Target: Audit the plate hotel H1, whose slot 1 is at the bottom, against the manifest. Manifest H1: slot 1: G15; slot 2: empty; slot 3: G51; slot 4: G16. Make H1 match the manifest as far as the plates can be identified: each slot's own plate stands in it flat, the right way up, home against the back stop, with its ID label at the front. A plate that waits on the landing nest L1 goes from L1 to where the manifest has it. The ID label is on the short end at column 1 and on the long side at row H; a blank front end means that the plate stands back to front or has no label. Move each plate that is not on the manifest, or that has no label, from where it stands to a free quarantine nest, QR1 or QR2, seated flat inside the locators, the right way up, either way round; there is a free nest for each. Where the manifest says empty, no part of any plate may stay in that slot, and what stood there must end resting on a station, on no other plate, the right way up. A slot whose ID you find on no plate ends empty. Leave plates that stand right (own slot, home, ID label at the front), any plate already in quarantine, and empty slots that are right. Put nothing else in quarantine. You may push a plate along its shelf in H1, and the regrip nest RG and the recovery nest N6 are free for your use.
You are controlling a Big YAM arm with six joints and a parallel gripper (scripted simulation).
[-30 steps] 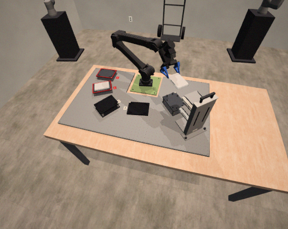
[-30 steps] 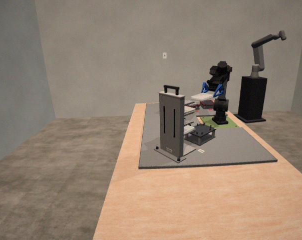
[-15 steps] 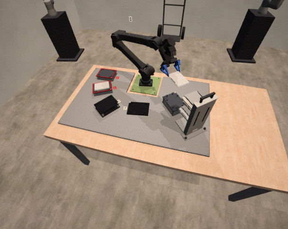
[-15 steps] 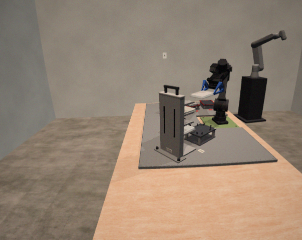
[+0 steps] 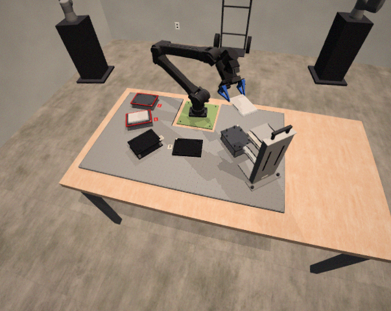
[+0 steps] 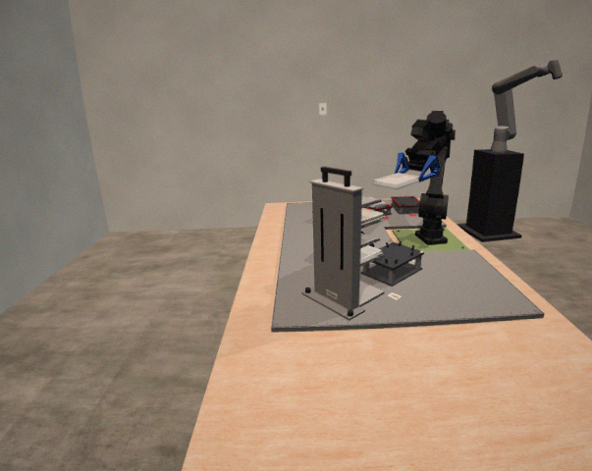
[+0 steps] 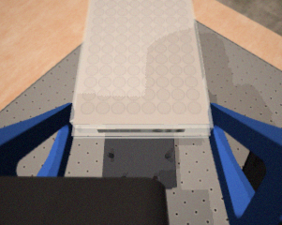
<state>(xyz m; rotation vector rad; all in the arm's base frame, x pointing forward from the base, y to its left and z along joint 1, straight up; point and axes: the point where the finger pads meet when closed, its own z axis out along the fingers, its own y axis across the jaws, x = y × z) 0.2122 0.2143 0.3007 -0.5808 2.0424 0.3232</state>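
Top view: the gripper (image 5: 231, 90), upper centre of the frame, grasps a white plate (image 5: 244, 104) by its far end, above the table's (image 5: 322, 187) far edge. Exterior view: the plate (image 6: 396, 179) is carried level in the air, right of centre, above and beyond the grey rack (image 6: 336, 243). Wrist view: blue fingers press against both long sides of the plate (image 7: 141, 70).

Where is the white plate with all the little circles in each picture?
Top view: the white plate is held up behind the plate hotel, just in front of the blue fingers.
Exterior view: the plate hangs in the air between the fingers, above and beyond the hotel.
Wrist view: the plate fills the upper middle, a finger on each side.
Shared landmark: the blue fingers.
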